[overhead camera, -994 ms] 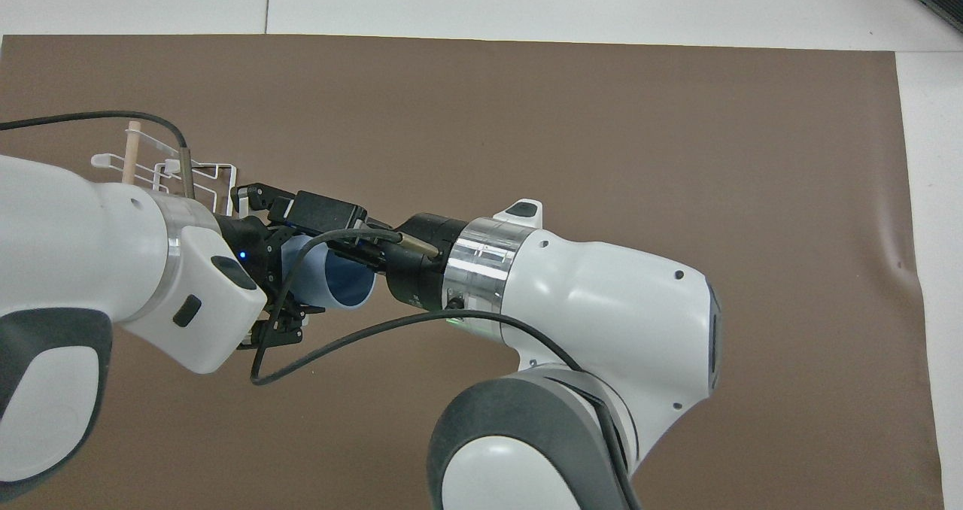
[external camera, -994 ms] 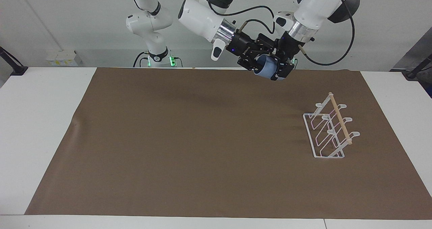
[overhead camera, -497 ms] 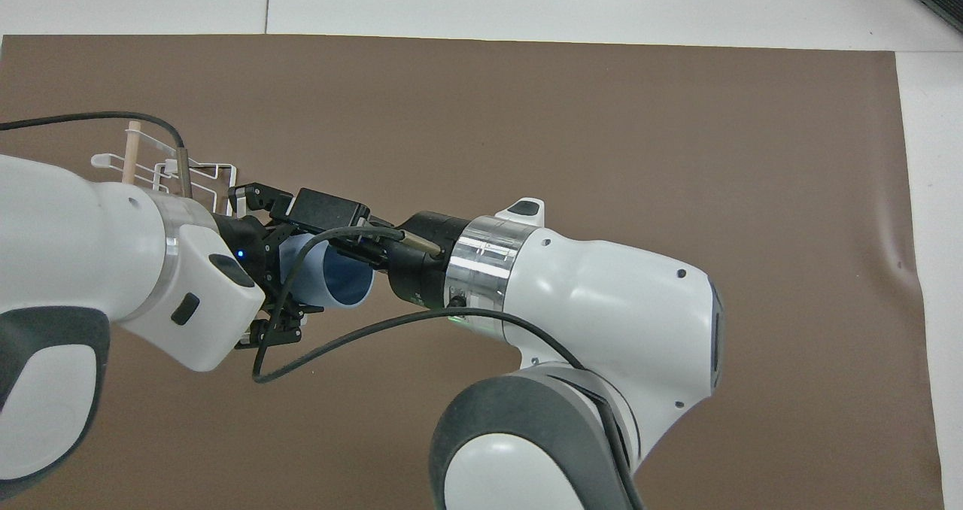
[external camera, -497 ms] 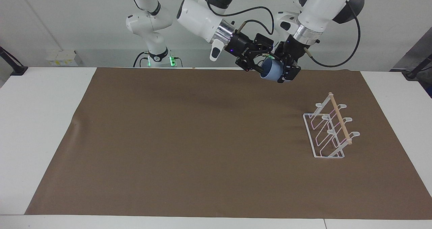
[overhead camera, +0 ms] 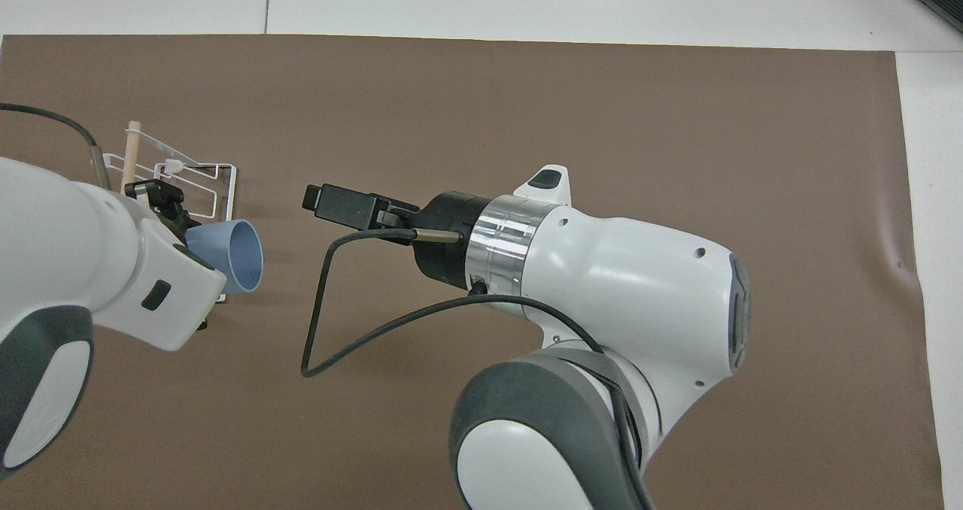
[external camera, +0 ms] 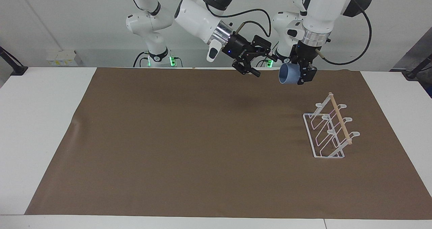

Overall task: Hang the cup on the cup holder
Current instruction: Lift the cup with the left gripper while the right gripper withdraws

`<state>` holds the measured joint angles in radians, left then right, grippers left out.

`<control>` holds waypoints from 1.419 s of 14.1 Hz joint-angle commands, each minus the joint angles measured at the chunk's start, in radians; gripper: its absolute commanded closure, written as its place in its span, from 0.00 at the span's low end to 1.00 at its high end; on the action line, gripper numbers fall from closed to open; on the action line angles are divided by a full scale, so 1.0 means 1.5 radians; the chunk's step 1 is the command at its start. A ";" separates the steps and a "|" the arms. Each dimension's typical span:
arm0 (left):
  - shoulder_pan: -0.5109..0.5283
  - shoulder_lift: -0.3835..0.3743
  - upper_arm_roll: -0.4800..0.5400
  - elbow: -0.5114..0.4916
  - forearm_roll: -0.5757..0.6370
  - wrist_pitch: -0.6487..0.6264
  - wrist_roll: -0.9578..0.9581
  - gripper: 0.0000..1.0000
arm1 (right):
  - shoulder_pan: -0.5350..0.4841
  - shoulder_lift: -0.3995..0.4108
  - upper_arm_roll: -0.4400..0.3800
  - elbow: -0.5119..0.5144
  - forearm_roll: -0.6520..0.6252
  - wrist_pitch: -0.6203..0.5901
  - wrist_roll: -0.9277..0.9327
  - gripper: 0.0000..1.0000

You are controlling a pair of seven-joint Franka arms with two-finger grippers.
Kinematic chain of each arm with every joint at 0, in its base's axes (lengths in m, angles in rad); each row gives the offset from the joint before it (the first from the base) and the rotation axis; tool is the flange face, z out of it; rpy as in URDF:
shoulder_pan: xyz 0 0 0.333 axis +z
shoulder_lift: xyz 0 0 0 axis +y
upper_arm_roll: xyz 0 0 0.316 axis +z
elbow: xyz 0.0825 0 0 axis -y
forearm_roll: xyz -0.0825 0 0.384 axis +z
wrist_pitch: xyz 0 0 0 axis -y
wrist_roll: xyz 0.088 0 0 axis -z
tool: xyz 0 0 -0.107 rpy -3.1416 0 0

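My left gripper is shut on the light-blue cup and holds it in the air on its side, mouth toward the right arm's end. In the overhead view the cup covers the near corner of the cup holder. In the facing view it hangs well above the mat, apart from the holder. The cup holder, a white wire rack with a wooden dowel, stands on the brown mat toward the left arm's end. My right gripper is open and empty in the air beside the cup, apart from it.
The brown mat covers most of the white table. A black cable loops under the right wrist.
The right gripper let go of the cup and drew back toward its own end. The left gripper carried the cup away toward the cup holder.
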<state>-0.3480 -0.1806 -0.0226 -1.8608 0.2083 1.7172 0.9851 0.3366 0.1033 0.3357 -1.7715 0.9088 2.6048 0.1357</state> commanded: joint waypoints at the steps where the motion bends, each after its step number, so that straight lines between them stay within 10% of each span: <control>1: -0.007 -0.034 -0.007 -0.056 0.100 0.032 -0.037 1.00 | -0.040 0.000 0.003 -0.004 -0.081 -0.039 -0.095 0.00; 10: -0.020 0.076 -0.010 -0.061 0.381 0.006 -0.037 1.00 | -0.173 -0.005 0.003 -0.004 -0.400 -0.243 -0.299 0.00; 20: 0.018 0.164 -0.007 -0.038 0.578 0.127 -0.033 1.00 | -0.311 -0.045 0.001 -0.004 -0.563 -0.509 -0.082 0.00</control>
<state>-0.3339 0.0496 -0.0327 -1.9158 1.0161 1.8684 0.9414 -0.1332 0.0791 0.3252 -1.7684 0.1320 1.9014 -0.1316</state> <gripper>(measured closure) 0.203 0.000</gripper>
